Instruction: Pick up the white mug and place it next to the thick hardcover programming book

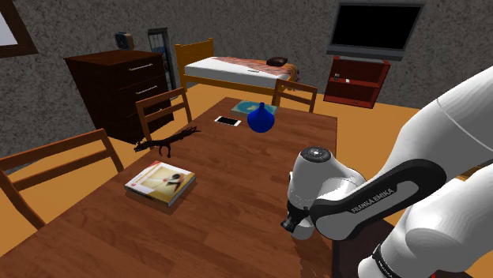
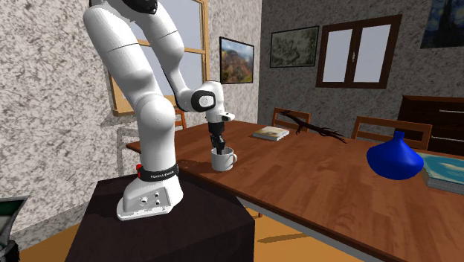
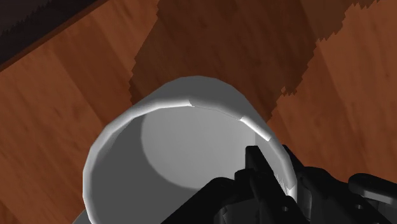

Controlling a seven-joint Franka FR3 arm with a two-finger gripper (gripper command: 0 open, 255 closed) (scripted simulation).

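A white mug (image 2: pixel 223 159) stands upright on the brown wooden table (image 2: pixel 312 179), near the edge by the stand. My gripper (image 2: pixel 216 147) comes down from above and is shut on the mug's rim. In the wrist view one black finger (image 3: pixel 257 167) sits inside the mug (image 3: pixel 153 146) against its wall, the other outside. In the shoulder view my hand (image 1: pixel 294 227) covers the mug. The thick hardcover book (image 1: pixel 160 182) lies flat toward the shoulder view's left and shows farther along the table as the book (image 2: pixel 270 133).
A blue vase (image 1: pixel 261 118) stands mid-table beside a white phone (image 1: pixel 227 121) and a flat blue-covered book (image 1: pixel 249 107). A dark twig-like object (image 1: pixel 166 140) lies beyond the hardcover book. Wooden chairs (image 1: pixel 162 107) line the table's sides.
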